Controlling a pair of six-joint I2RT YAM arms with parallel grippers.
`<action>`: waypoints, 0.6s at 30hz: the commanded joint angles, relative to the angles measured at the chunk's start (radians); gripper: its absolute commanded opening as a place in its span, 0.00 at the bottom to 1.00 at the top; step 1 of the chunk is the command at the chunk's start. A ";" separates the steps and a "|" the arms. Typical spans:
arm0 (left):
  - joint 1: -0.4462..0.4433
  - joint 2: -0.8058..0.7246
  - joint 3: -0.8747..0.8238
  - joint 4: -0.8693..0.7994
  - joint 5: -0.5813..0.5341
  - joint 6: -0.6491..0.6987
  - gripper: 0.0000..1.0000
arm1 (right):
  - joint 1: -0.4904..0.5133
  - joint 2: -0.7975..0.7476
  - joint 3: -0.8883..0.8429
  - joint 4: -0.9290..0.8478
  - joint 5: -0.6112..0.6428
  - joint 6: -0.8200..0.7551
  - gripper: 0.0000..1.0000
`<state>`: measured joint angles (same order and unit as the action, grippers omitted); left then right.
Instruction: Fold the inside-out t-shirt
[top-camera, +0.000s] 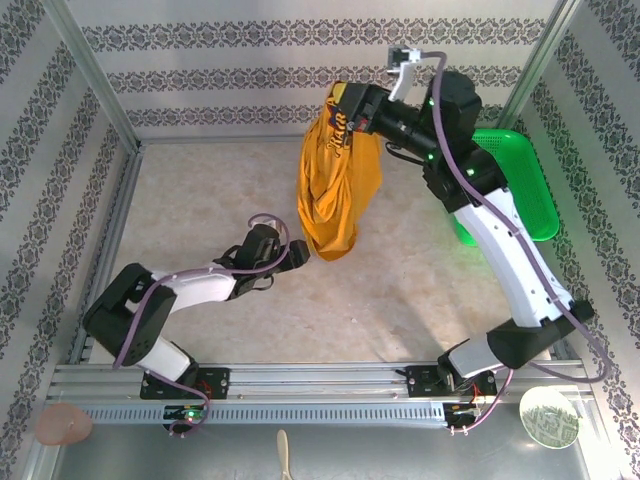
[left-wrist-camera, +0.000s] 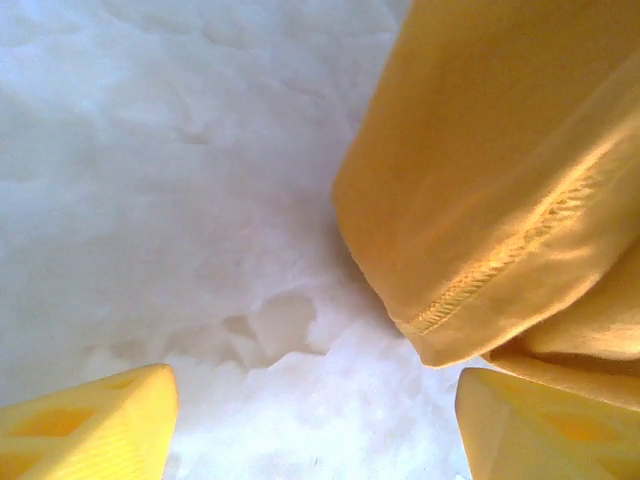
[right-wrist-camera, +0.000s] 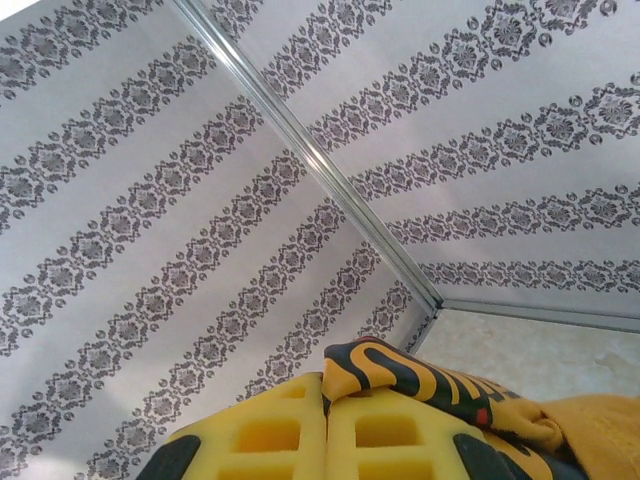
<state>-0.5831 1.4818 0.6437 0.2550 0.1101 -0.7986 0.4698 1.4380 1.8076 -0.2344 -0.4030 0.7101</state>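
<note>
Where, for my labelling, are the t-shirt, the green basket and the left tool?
t-shirt (top-camera: 340, 190): top external view, middle of the hanging orange fabric.
green basket (top-camera: 525, 185): top external view, its bare green mesh.
left tool (left-wrist-camera: 315, 428): left wrist view, gap midway between its yellow fingertips.

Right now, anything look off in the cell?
The t-shirt dangles in a twisted bunch from the shut right gripper, pinched by the print, not spread flat. The left gripper is open beside its low hem, holding nothing. No damage visible.
</note>
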 joint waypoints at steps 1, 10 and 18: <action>0.008 -0.211 0.086 -0.044 -0.020 0.106 0.77 | -0.038 -0.088 -0.123 0.134 -0.098 0.043 0.00; 0.006 -0.300 0.326 -0.145 0.094 0.191 0.82 | -0.078 -0.164 -0.360 0.267 -0.185 0.107 0.00; -0.028 -0.148 0.366 -0.069 0.136 0.170 0.82 | -0.077 -0.178 -0.401 0.295 -0.199 0.142 0.00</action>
<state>-0.5968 1.3083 1.0142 0.1791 0.2188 -0.6395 0.3946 1.2999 1.4101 -0.0353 -0.5701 0.8303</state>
